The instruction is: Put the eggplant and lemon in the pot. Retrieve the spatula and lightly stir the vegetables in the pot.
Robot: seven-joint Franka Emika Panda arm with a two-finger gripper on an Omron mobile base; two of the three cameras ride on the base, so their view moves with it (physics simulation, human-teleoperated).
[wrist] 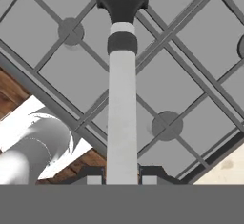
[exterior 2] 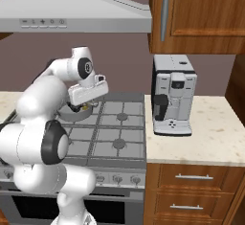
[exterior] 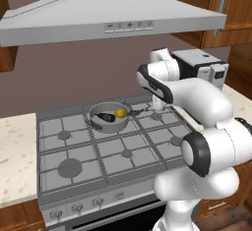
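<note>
The grey pot (exterior: 111, 126) stands on the back middle burner of the stove. The dark eggplant (exterior: 104, 117) and the yellow lemon (exterior: 120, 112) lie inside it, side by side. My gripper (wrist: 122, 173) is shut on the spatula (wrist: 121, 99), holding its pale handle; the black blade points away from the hand over the stove grates. In the left base view the spatula's dark end (exterior: 136, 112) reaches toward the pot's right rim, with the hand just right of the pot behind my forearm. In the right base view the gripper (exterior 2: 86, 105) hangs just right of the pot (exterior 2: 75, 114).
A grey stove (exterior: 123, 151) with several burners fills the counter gap. A range hood (exterior: 113, 16) hangs above. A coffee machine (exterior 2: 173, 95) stands on the beige counter (exterior 2: 201, 142) to the right, under wooden cabinets.
</note>
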